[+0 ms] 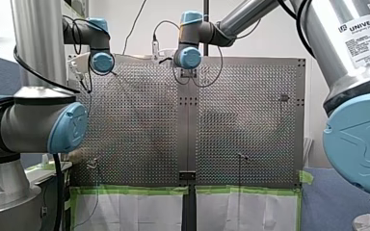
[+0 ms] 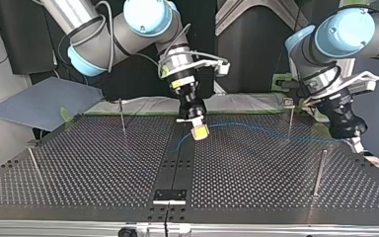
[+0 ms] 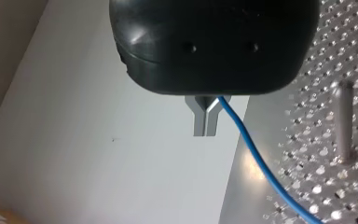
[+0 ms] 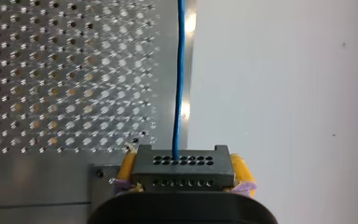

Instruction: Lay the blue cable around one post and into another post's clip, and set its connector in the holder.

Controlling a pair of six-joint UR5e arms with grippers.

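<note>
1. The right gripper (image 4: 185, 171) is closed: yellow pads (image 4: 128, 170) clamp both sides of the black connector (image 4: 184, 161). The hold is square and sits above the centre strip of the counter (image 2: 256, 168).
2. The left gripper (image 3: 206, 119) has its metal fingers pressed together. The blue cable (image 3: 256, 158) exits at their fork, so it looks pinched there. This gripper hangs off the counter's edge, just beside a post (image 3: 342, 121).
3. Cable location: it is strung in the air between the two grippers, across the top view's right half, and passes close to a thin post (image 2: 289, 118). It is not round any post and not in a clip. The connector is not yet in the holder, which is probably the small block (image 2: 169, 196) at the strip's near end.
4. Handling (judgement):
   - The cable is thin, light and limp, and it sags once slack, so it needs tension from both grips to route.
   - Its jacket looks smooth. It may slide through the metal fingers, which helps feeding but risks losing it.
   - The connector is the only rigid part, so it is best taken by its flat sides, as it is held now.
   - The weak spot is where the cable enters the connector, so no hard pulls or sharp bends there.
5. Writing: "UNIVERSAL" reads on the right arm's label (image 1: 361, 31) in the front view, and the fine print under it is too small. Nothing is legible on the cable or connector.
</note>
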